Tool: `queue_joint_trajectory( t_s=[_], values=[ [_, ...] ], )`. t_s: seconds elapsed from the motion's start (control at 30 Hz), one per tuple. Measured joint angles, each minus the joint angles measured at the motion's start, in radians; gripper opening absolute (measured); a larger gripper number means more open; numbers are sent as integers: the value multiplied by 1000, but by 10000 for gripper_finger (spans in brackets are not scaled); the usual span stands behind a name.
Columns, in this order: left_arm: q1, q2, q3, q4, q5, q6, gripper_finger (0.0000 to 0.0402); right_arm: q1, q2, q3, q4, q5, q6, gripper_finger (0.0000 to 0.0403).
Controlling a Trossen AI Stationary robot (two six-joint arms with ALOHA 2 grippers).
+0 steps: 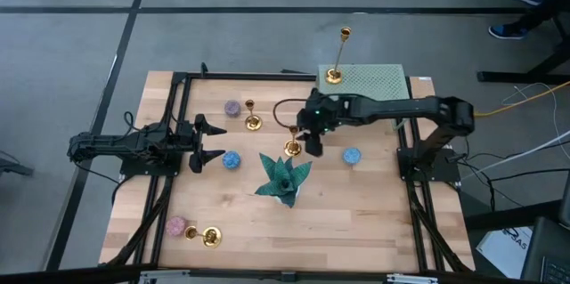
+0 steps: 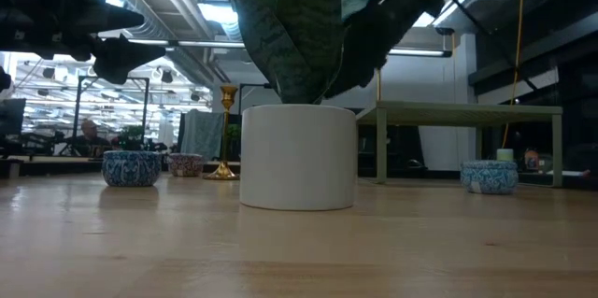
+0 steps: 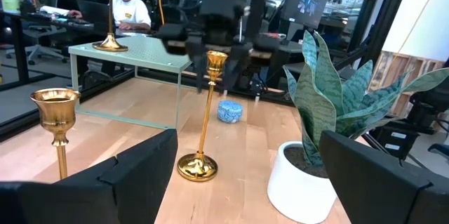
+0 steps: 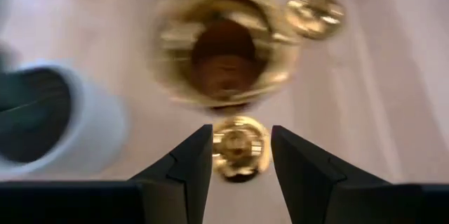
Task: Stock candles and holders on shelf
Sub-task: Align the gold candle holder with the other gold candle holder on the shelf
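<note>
The right arm reached from three o'clock toward table centre, its right gripper (image 4: pixel 240 155) pointing down over a gold holder (image 1: pixel 292 147), fingers apart either side of the stem, not clamped; the left gripper (image 1: pixel 207 142) waited at nine o'clock, jaws wide, beside a blue candle (image 1: pixel 232 159); one holder (image 1: pixel 336 74) stood on the shelf (image 1: pixel 378 79) at one o'clock; the plant (image 2: pixel 297 74) blocked most of the low view; the wrist picture blurred the base.

On the wooden surface (image 1: pixel 356 213), the right gripper (image 1: pixel 307 137) hangs over a slim gold candlestick (image 1: pixel 292 146) near the middle. Another gold candlestick (image 1: pixel 336 66) stands on the pale green perforated shelf (image 1: pixel 378 81) at the far edge. The left gripper (image 1: pixel 207 140) waits beside a blue speckled candle (image 1: pixel 232 159).
</note>
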Motion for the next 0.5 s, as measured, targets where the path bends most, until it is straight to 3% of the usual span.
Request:
queue_joint_trajectory(
  t_s=[0.5],
  values=[
    [0, 0, 0, 0, 0, 0, 345, 0, 42, 0, 105, -71, 30, 150]
  ],
)
